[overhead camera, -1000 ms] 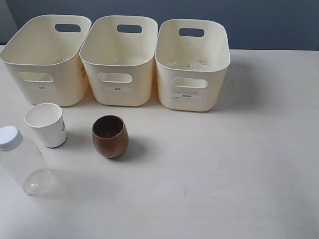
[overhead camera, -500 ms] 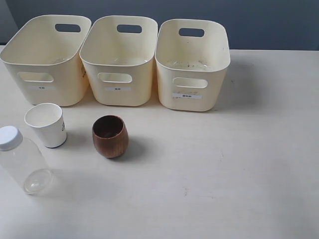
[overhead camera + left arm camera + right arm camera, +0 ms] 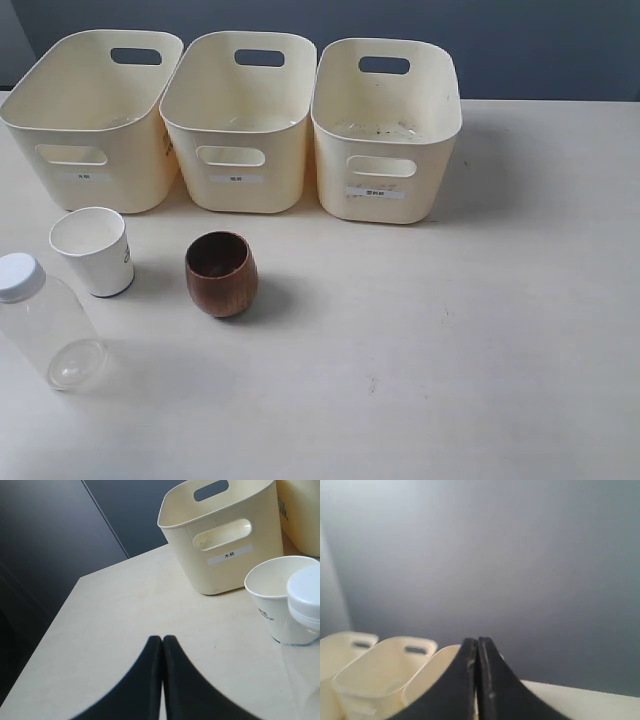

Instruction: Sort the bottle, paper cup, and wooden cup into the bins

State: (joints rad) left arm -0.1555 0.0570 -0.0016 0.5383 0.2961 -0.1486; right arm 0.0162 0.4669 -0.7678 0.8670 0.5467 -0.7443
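The clear bottle (image 3: pixel 45 325) with a white cap stands at the table's front left. Behind it is the white paper cup (image 3: pixel 93 250), and to the right of that the brown wooden cup (image 3: pixel 221 273). Three cream bins stand in a row at the back: left bin (image 3: pixel 90 120), middle bin (image 3: pixel 240 120), right bin (image 3: pixel 385 130). Neither gripper shows in the exterior view. My left gripper (image 3: pixel 162 640) is shut and empty over bare table, near the paper cup (image 3: pixel 277 597) and bottle cap (image 3: pixel 306 592). My right gripper (image 3: pixel 477 642) is shut and empty, raised beside the bins (image 3: pixel 380 672).
The table (image 3: pixel 480 330) is pale wood with a dark wall behind. Its left edge (image 3: pixel 55 625) shows in the left wrist view, next to a dark floor. Each bin has a small white label on its front.
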